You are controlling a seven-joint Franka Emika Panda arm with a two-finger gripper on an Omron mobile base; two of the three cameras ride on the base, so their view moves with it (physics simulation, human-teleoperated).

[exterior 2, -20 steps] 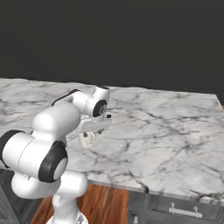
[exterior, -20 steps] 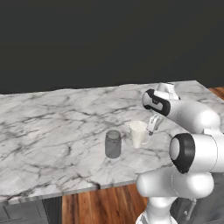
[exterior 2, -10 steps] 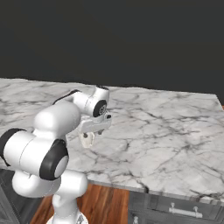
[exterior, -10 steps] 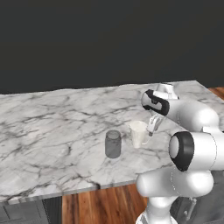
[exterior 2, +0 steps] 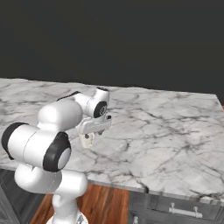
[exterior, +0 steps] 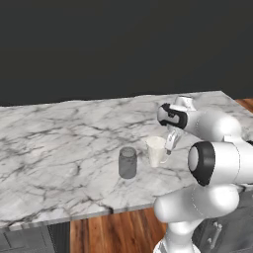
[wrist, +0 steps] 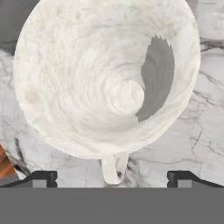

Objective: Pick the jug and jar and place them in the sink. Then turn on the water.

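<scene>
The jug stands upright on the marble counter, toward its near edge and right of the middle in the left base view. Just to its left, a little nearer, stands the jar, also upright; a narrow strip of counter shows between the two, so they are close but apart.

The gripper hangs just at the right side of the jug in the left base view, fingers pointing down, at the level of the jug's upper half. In the right base view the gripper sits low over the counter with the cream body of the jug partly showing behind it.

From the hand view the jug is seen from straight above, its flared rim wide and round, its inside spiralling down to the pale bottom. Its handle points toward the near edge of that view, between the two dark fingertips. The jaws stand wide open, one tip well to each side of the handle, neither touching it nor the rim. Nothing is held.

Marble shows all round the jug, with a sliver of wooden floor at the lower left of the hand view
</scene>
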